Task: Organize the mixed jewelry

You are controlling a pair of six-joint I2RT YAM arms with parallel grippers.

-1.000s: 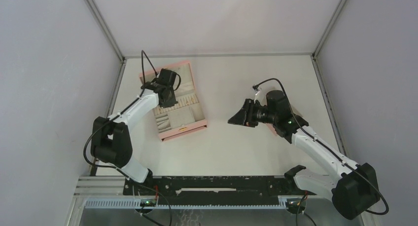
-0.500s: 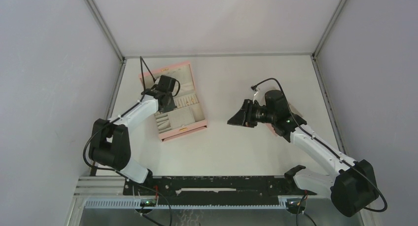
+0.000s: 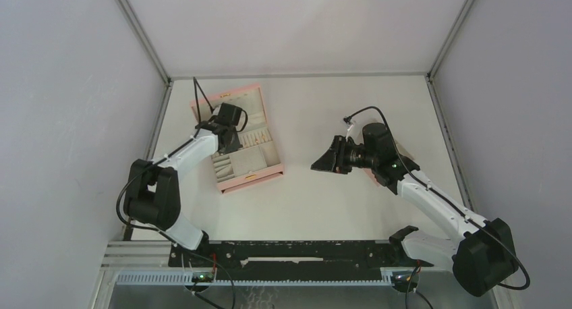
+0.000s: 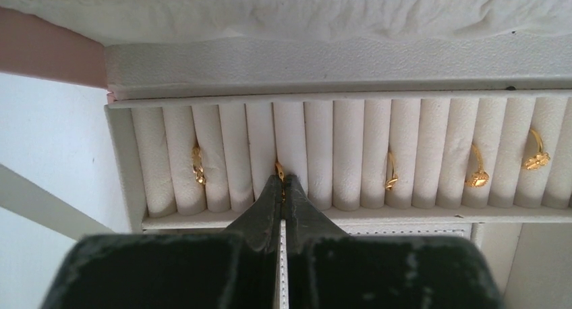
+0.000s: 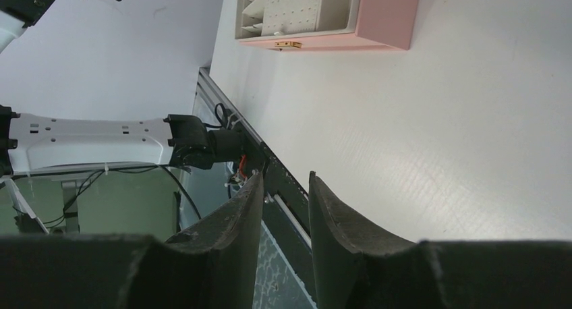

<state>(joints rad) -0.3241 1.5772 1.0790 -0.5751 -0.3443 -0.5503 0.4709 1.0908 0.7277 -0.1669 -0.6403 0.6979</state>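
Note:
In the left wrist view the ring rolls (image 4: 351,150) of the open pink box (image 3: 251,178) hold four gold-orange rings: one on the left (image 4: 197,166) and three on the right (image 4: 390,173) (image 4: 476,175) (image 4: 536,158). My left gripper (image 4: 282,180) is shut on a fifth ring (image 4: 278,167), whose tip pokes out at the slot between two rolls. In the top view this gripper (image 3: 231,142) is over the box's back row. My right gripper (image 5: 283,177) is open and empty, held above the table (image 3: 325,162) to the right of the box.
The box lid (image 3: 226,98) lies open behind the tray, with white padding (image 4: 303,12) above the rolls. Beige compartments (image 3: 244,160) lie in front of the rolls. A pink object (image 3: 407,151) is partly hidden under the right arm. The side walls stand close.
My left gripper has shifted slightly toward the near side over the ring rolls. The right arm has barely moved.

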